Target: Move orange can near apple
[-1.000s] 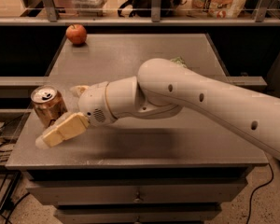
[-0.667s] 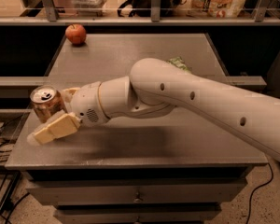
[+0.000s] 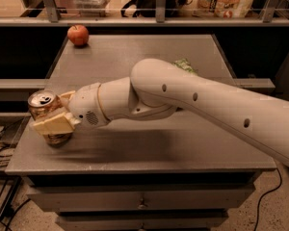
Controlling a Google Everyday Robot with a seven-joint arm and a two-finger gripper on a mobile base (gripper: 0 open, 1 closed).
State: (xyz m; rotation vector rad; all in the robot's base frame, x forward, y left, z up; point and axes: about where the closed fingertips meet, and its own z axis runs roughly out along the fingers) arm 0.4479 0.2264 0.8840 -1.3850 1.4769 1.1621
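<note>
Closing on the can, carry not yet begun

Orange can (image 3: 42, 104) stands upright at the near-left corner of the table (image 3: 149, 150). The gripper (image 3: 50, 112) is closing around it, one tan finger across its front, the other behind its right side. The apple (image 3: 78, 34) sits at the far-left edge, well apart. The grasp is not yet made, so the next move calls for closing fully, a lift, a carry along the left side, and a gentle set-down just beside the apple without rolling it.
</note>
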